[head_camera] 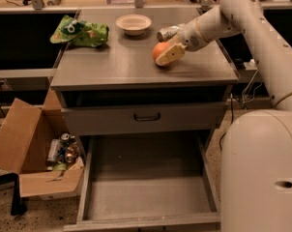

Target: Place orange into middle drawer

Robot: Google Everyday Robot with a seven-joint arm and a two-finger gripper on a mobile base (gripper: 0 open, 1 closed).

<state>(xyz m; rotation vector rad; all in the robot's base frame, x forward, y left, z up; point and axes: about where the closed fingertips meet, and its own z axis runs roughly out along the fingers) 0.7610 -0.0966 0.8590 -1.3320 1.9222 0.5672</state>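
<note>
The orange (157, 50) sits on the grey cabinet top (112, 62), right of centre. My gripper (161, 57) is at the orange, reaching in from the right and low over the top, with its cream tip lying across the fruit's front right side. The middle drawer (146, 178) is pulled out at the bottom of the cabinet, a bare grey tray with low side walls, well below and in front of the orange.
A crushed silver can (167, 33) lies just behind the gripper. A cream bowl (133, 23) and a green bag (81, 32) sit at the back of the top. A closed drawer front with a black handle (146, 116) is above the open tray. A cardboard box (37, 163) stands on the floor at left.
</note>
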